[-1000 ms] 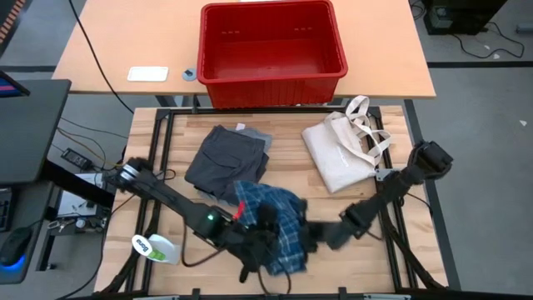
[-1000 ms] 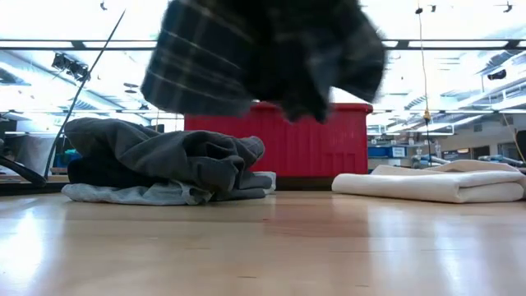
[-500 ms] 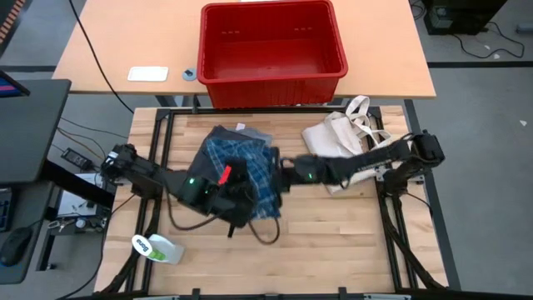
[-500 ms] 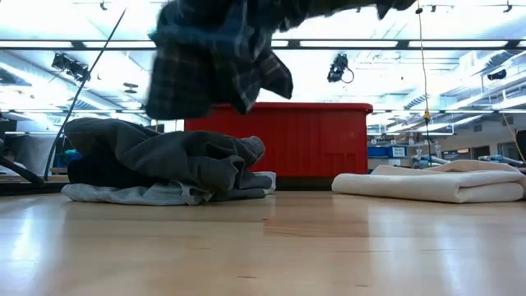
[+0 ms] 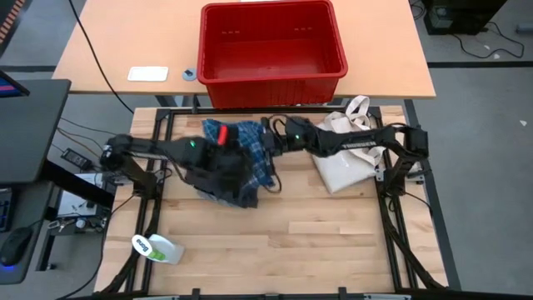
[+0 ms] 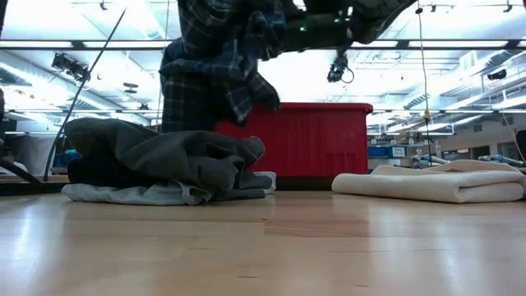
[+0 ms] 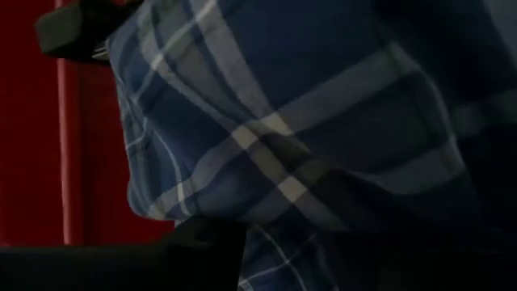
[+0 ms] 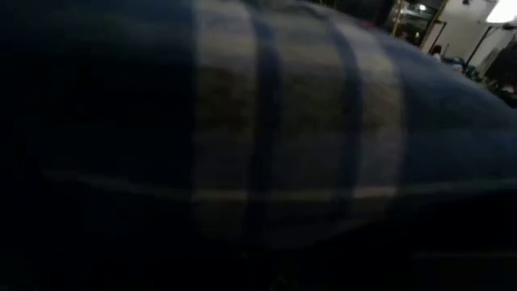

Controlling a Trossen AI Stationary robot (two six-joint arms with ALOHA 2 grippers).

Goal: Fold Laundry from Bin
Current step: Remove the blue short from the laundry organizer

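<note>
The blue plaid shirt (image 5: 246,158) hangs bunched in the air between both grippers, over the back left of the wooden table. My left gripper (image 5: 226,150) is shut on it from the left and my right gripper (image 5: 269,143) from the right. In the low view the shirt (image 6: 209,78) drops toward a pile of a dark grey garment (image 6: 164,156) lying on a light grey T-shirt (image 6: 131,193); whether it touches the pile I cannot tell. Plaid cloth fills both wrist views. The red bin (image 5: 272,50) stands beyond the table's far edge. My left gripper is shut on the plaid shirt's upper bunch (image 7: 242,234); draped cloth hides the fingers, so which part it has I cannot tell. The shirt hangs slack below it. My right gripper holds the shirt's upper right bunch (image 6: 261,29), reaching in about level from the table's right. Cloth covers the place of contact, and the shirt hangs below.
A cream tote bag (image 5: 341,154) lies at the table's back right. A green and white bottle (image 5: 154,247) sits off the near left corner. A white card (image 5: 147,73) lies left of the bin. Bare wood (image 5: 316,233) spans the table's near half.
Both grippers have carried the plaid shirt from the table's near edge toward its far edge and somewhat up. The right arm has swung round and now reaches in from the right. The shirt, earlier high over the near middle, now hangs over the garment pile.
</note>
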